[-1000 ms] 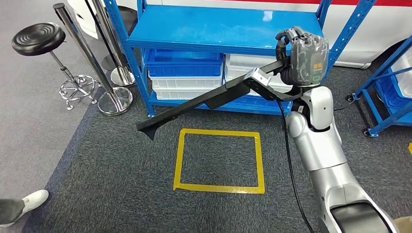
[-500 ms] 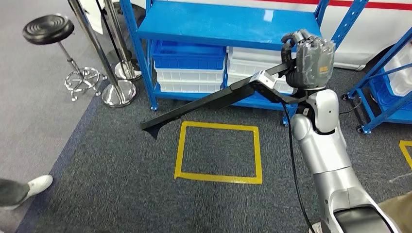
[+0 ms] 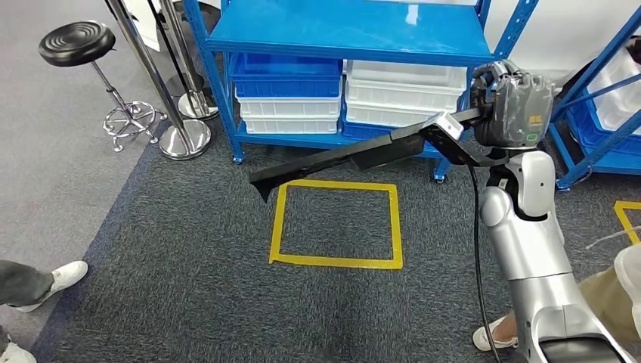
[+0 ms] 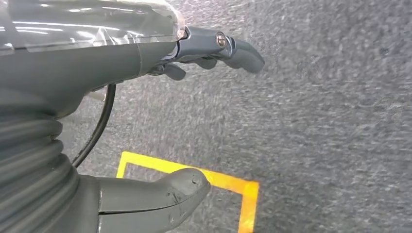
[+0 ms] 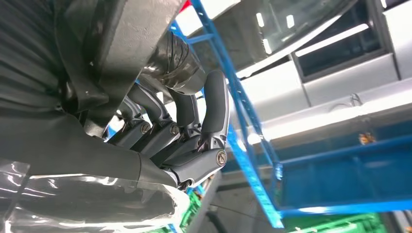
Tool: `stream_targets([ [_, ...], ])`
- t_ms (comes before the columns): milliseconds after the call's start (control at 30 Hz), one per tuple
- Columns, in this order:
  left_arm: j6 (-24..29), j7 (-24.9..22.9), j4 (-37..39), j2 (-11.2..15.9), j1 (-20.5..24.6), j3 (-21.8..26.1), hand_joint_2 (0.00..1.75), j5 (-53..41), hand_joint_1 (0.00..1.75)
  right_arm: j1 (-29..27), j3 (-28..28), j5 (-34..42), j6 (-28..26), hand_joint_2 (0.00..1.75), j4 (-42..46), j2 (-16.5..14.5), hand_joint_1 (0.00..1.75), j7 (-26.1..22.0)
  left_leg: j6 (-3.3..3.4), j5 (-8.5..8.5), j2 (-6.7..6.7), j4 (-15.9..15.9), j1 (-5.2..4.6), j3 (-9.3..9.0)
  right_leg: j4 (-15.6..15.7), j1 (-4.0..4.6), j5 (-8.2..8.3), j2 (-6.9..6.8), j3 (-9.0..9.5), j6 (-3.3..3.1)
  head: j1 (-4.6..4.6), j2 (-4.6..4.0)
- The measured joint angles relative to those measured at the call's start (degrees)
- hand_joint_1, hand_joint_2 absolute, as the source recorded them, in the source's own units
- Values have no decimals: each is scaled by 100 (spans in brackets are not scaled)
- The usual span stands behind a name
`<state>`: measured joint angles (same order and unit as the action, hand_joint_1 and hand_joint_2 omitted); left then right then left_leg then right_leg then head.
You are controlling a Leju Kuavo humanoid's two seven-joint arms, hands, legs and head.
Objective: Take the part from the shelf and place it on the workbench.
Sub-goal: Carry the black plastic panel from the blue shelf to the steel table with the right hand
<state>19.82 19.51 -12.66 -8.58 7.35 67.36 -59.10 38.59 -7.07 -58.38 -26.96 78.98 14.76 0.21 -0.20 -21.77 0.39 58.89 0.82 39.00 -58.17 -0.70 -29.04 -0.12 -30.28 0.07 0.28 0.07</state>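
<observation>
Now carry long black part (image 3: 340,157), gripped in right robot hand (image 3: 508,106), level and clear of blue shelf (image 3: 348,34); left robot hand (image 4: 145,121) spread, holding nothing.

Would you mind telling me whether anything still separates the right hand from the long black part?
Nothing does: the right hand already grips the long black angled part at its near end, holding it above the grey carpet.

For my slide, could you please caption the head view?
Right hand holds long black angled part above yellow taped floor square.
</observation>
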Motion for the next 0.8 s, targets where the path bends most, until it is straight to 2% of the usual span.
stream_targets([
  [33,13,-18,0,-3,-9,0,175,7,0,-9,19,44,20,175,-45,12,175,15,-33,-234,-7,209,7,93,10,0,100,-9,-96,-68,-2,0],
  [100,39,-44,0,-10,-17,0,175,31,0,-3,40,144,52,175,-160,17,175,45,-78,-903,-17,974,20,320,17,7,309,-22,-325,-180,-2,-1],
  [133,46,-39,0,-13,-15,0,175,38,0,9,43,176,71,175,-209,17,175,62,-82,-1063,-16,1338,20,368,2,24,373,-22,-415,-185,-2,0],
  [167,52,-27,0,-11,-14,0,175,45,0,23,44,206,93,175,-255,16,175,81,-80,-1080,-16,1572,19,355,-15,39,426,-22,-505,-188,-1,0],
  [200,56,-11,0,-8,-14,1,175,54,0,33,45,233,112,175,-297,15,175,98,-68,-978,-17,1627,16,258,-36,51,475,-22,-595,-184,-2,1],
  [233,60,18,0,-3,-15,1,175,61,0,41,47,258,124,175,-333,15,175,110,-44,-818,-18,1481,8,67,-59,61,519,-21,-679,-174,-2,1],
  [267,64,57,0,2,-12,2,175,70,0,47,51,283,131,175,-360,14,175,113,-7,-699,-20,1179,-4,-203,-83,66,559,-22,-747,-161,-2,1],
  [300,69,100,-1,8,-8,2,175,79,0,51,58,315,135,175,-379,16,175,111,31,-684,-19,762,-22,-534,-108,78,596,-23,-803,-143,-2,1],
  [333,75,139,-1,14,-1,2,175,86,0,55,68,353,141,175,-391,20,175,105,62,-743,-18,376,-38,-810,-130,87,637,-32,-840,-118,-2,0],
  [367,83,164,-2,18,6,2,175,90,0,60,78,406,152,175,-401,23,175,91,86,-827,-17,91,-54,-995,-140,88,679,-42,-860,-89,-2,1],
  [400,90,173,-2,20,9,2,175,91,0,65,86,464,159,175,-407,27,175,67,104,-885,-15,-81,-69,-1085,-137,87,725,-53,-871,-56,-2,1],
  [467,96,174,-2,18,7,3,175,92,0,75,91,553,161,175,-418,28,175,-4,163,-809,-12,-162,-61,-1061,-126,70,776,-55,-893,15,-1,0],
  [500,96,174,-2,16,5,3,175,90,0,77,91,573,152,175,-418,29,175,-42,205,-750,-9,-184,-48,-1039,-199,62,700,-43,-934,46,0,1],
  [567,96,174,-2,15,6,4,175,84,0,75,92,580,137,175,-417,31,175,-85,269,-634,-8,-210,-28,-954,-689,31,314,-15,-1133,103,1,0],
  [633,96,172,-2,16,2,4,175,75,0,49,93,579,130,175,-416,32,175,-100,285,-544,-37,-198,-27,-828,-1427,-2,-103,-10,-1378,156,1,0],
  [667,96,169,-2,16,-2,3,175,72,0,35,93,577,128,175,-416,32,175,-102,277,-505,-64,-188,-26,-770,-1622,-21,-179,-10,-1402,177,1,0],
  [700,94,164,-1,14,-6,3,175,68,0,25,93,573,126,175,-414,32,175,-104,264,-474,-97,-174,-23,-720,-1618,-39,-159,-8,-1321,192,1,0],
  [733,93,161,-1,10,-9,3,175,64,0,23,93,567,123,175,-406,33,175,-104,248,-452,-135,-156,-20,-681,-1367,-56,-44,3,-1113,197,1,0],
  [800,90,156,-1,2,-2,2,175,63,0,34,93,553,120,175,-385,38,175,-105,209,-423,-209,-110,-17,-616,-587,-79,152,145,-581,179,1,0],
])
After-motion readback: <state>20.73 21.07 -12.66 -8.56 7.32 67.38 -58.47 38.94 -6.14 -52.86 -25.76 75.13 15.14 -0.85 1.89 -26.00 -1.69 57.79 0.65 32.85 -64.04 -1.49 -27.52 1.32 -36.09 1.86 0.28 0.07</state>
